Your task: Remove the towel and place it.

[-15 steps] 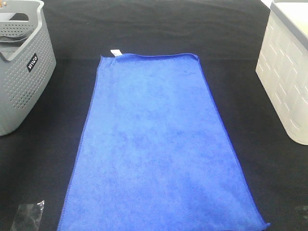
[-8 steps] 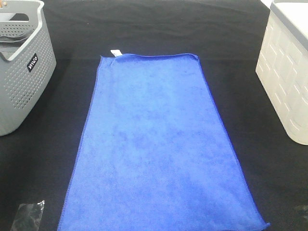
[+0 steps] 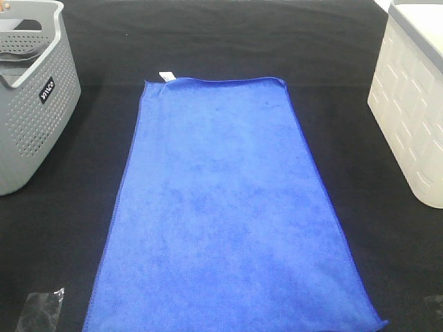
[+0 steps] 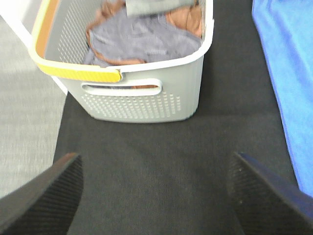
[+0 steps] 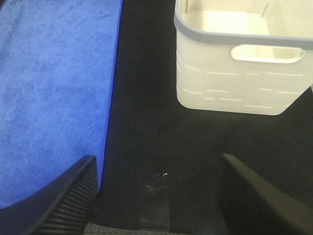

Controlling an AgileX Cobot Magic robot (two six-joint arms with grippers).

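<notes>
The royal-blue towel lies spread flat on the black table, long side running from the far middle to the front edge, with its small white tag at the far left corner. Its edge shows in the left wrist view and the right wrist view. My left gripper is open and empty over bare black table, between the grey basket and the towel. My right gripper is open and empty over the black table, between the towel and the white basket. Neither gripper touches the towel.
A grey perforated basket stands at the far left; the left wrist view shows it holding grey and brown cloths. A white basket stands at the right, empty inside in the right wrist view. A tape patch is on the table.
</notes>
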